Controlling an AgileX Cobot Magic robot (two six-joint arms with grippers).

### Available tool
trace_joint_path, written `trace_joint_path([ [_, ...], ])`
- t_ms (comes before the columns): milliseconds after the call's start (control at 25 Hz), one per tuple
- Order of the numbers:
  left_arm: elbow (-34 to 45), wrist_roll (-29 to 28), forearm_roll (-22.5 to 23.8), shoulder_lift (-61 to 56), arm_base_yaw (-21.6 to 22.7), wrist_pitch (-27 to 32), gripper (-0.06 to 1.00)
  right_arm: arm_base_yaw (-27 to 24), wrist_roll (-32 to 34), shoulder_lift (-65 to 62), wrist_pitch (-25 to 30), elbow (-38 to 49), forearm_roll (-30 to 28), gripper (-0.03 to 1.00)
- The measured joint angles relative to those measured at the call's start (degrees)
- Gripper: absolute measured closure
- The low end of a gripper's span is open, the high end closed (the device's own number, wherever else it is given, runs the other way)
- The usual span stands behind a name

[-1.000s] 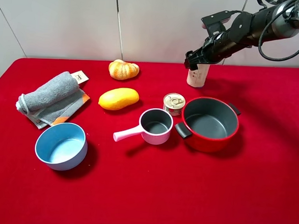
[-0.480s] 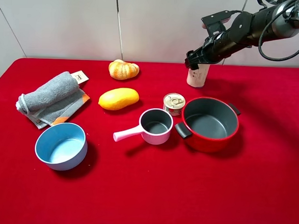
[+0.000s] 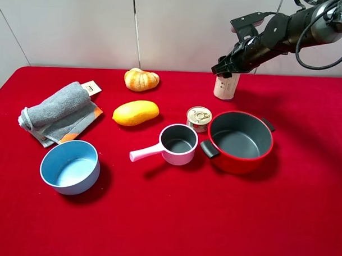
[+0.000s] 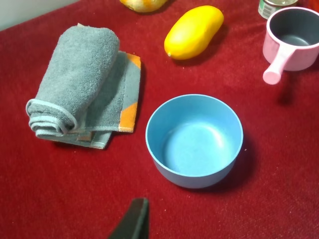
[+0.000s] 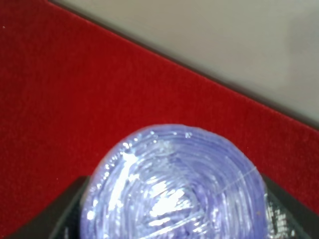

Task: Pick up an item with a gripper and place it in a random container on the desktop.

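Item: we see the beige cylinder with the lilac top [image 3: 226, 88] standing at the back of the red cloth, beyond the tin can [image 3: 199, 118] and the red pot [image 3: 237, 161], apart from both.
Right gripper [image 3: 225, 68]: it sits over the item's top, reaching from above so the neighbours stay clear.
Right fingers [image 5: 67, 216]: one lies on each side of the crinkled top, very close; we cannot tell whether they press on it.
Left gripper [image 4: 132, 226]: only one dark tip shows, so we cannot tell whether it is open, but it is empty.
Container: the light blue bowl [image 3: 73, 186] stands empty at the near left, well apart from the item.
Step, as we judge it: securing the grasp before any lift.
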Motion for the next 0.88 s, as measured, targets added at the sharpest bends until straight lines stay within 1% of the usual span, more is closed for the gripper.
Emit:
trace_joint_path([
  [400, 0.0, 0.0, 0.0, 0.0, 0.0, 0.0, -0.05, 0.0, 0.0, -0.1, 0.1, 0.0, 0.0, 0.51],
  [880, 0.0, 0.0, 0.0, 0.0, 0.0, 0.0, -0.05, 0.0, 0.0, -4.8, 3.6, 0.0, -0.1, 0.51],
])
